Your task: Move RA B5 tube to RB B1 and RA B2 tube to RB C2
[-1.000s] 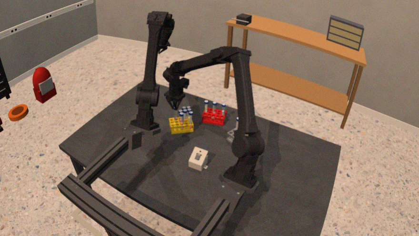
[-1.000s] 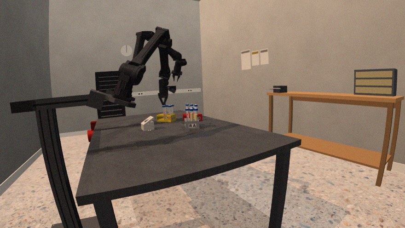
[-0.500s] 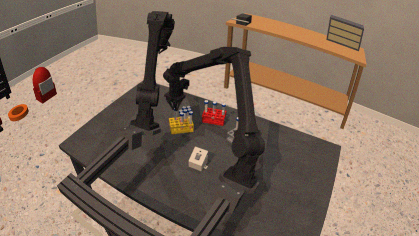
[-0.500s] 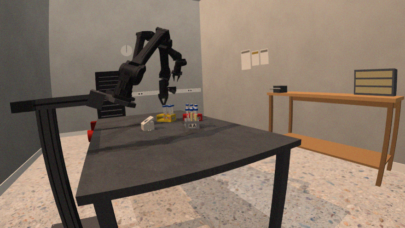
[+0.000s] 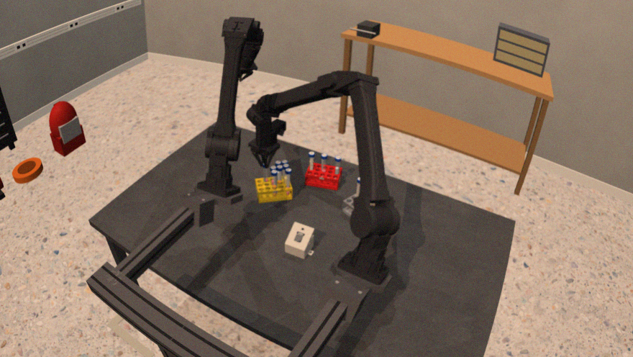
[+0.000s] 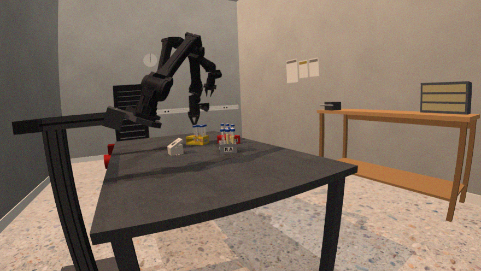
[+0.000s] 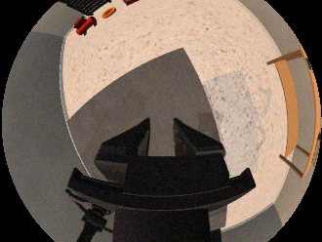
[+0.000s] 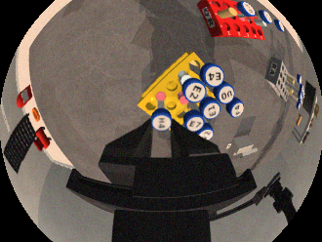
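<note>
While the right arm works over the yellow rack, right gripper (image 5: 265,163) (image 6: 193,122) (image 8: 162,128): pointing down, its fingers closed on the blue cap of the tube marked H4 (image 5: 264,167) (image 6: 194,126) (image 8: 161,119), apparently so the body can hang straight for a well.
H4 tube: upright at the left end of the yellow rack, by column 1. Fingers and neighbouring caps crowd the view, so whether its foot is in a well, and which one, cannot be told.
Yellow rack RB (image 5: 265,195) (image 6: 193,142) (image 8: 168,73): flat on the bench, several capped tubes crowded toward its right and far side; the cap grip likely keeps the fingers above them.
Grey rack RA (image 5: 347,204) (image 6: 220,149) (image 8: 273,73): at the right, partly hidden by the arm from above, with capped tubes standing in it.
Red rack (image 5: 321,181) (image 6: 238,140) (image 8: 212,24): between the two, farther back, outside the job.
Left gripper (image 5: 244,75) (image 6: 209,94) (image 7: 162,122): raised well away, fingers somewhat apart with nothing between, probably to leave room.
White button box (image 5: 292,243) (image 6: 175,148) (image 8: 244,150): nearer the bases, untouched; pressing suits the end, after release.
</note>
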Robot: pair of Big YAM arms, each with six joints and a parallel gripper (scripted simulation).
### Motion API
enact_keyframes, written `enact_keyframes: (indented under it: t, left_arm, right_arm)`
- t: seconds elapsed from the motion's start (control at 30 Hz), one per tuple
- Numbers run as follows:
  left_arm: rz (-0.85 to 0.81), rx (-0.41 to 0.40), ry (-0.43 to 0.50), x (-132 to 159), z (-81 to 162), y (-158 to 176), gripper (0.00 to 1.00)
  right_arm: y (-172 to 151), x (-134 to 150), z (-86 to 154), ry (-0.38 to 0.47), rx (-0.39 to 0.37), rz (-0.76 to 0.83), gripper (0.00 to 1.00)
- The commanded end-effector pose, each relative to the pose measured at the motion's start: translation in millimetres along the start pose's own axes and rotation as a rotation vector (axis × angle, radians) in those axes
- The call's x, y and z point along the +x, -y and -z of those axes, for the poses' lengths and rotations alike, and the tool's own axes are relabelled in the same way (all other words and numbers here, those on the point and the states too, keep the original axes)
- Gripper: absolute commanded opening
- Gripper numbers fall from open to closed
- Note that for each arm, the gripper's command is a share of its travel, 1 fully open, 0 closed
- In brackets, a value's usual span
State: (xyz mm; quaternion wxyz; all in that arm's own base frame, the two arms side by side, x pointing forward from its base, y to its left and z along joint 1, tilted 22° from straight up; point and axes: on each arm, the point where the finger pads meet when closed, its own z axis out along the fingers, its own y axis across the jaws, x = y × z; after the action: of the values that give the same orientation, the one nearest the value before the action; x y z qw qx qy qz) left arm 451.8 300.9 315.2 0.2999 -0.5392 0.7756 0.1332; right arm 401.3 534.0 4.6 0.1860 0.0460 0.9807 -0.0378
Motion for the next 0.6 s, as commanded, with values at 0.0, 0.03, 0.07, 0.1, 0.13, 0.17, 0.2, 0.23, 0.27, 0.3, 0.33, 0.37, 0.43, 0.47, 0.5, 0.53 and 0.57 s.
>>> enact_keyframes:
  t: [0.0,0.03,0.07,0.1,0.13,0.17,0.2,0.23,0.27,0.3,0.33,0.37,0.43,0.47,0.5,0.53,0.57]
  left_arm:
    - [0.013,0.021,0.031,-14.9,12.6,5.1,0.3]
    - [0.013,0.021,0.031,-14.9,12.6,5.1,0.3]
    - [0.013,0.021,0.031,-14.9,12.6,5.1,0.3]
    - [0.013,0.021,0.031,-14.9,12.6,5.1,0.3]
    - [0.013,0.021,0.031,-14.9,12.6,5.1,0.3]
    - [0.013,0.021,0.031,-14.9,12.6,5.1,0.3]
    - [0.013,0.021,0.031,-14.9,12.6,5.1,0.3]
    - [0.013,0.021,0.031,-14.9,12.6,5.1,0.3]
    - [0.013,0.021,0.031,-14.9,12.6,5.1,0.3]
    - [0.013,0.021,0.031,-14.9,12.6,5.1,0.3]
    - [0.013,0.021,0.031,-14.9,12.6,5.1,0.3]
    - [0.013,0.021,0.031,-14.9,12.6,5.1,0.3]
    - [0.013,0.021,0.031,-14.9,12.6,5.1,0.3]
    - [0.013,0.021,0.031,-14.9,12.6,5.1,0.3]
    - [0.013,0.021,0.031,-14.9,12.6,5.1,0.3]
    - [0.013,0.021,0.031,-14.9,12.6,5.1,0.3]
    - [0.013,0.021,0.031,-14.9,12.6,5.1,0.3]
  right_arm:
    - [-14.4,-11.6,15.4,0.019,-0.04,-0.012,0.24]
    - [-14.4,-11.6,15.4,0.019,-0.04,-0.012,0.24]
    - [-14.4,-11.6,15.4,0.019,-0.04,-0.012,0.24]
    - [-14.4,-11.6,15.4,0.019,-0.04,-0.012,0.24]
    - [-14.4,-11.6,15.4,0.019,-0.04,-0.012,0.24]
    - [-14.4,-11.6,15.4,0.019,-0.04,-0.012,0.24]
    - [-14.4,-11.6,15.4,0.019,-0.04,-0.012,0.24]
    - [-14.4,-11.6,15.4,0.019,-0.04,-0.012,0.24]
    - [-14.4,-11.6,15.4,0.019,-0.04,-0.012,0.24]
    - [-14.4,-11.6,15.4,0.019,-0.04,-0.012,0.24]
    - [-14.4,-11.6,15.4,0.019,-0.04,-0.012,0.3]
    - [-14.4,-11.6,15.4,0.019,-0.04,-0.012,0.3]
    - [-14.4,-11.6,15.4,0.019,-0.04,-0.012,0.3]
    - [-14.4,-11.6,15.4,0.019,-0.04,-0.012,0.3]
    - [-14.4,-11.6,15.4,0.019,-0.04,-0.012,0.3]
    - [-14.4,-11.6,15.4,0.019,-0.04,-0.012,0.3]
    - [-14.4,-11.6,15.4,0.019,-0.04,-0.012,0.3]
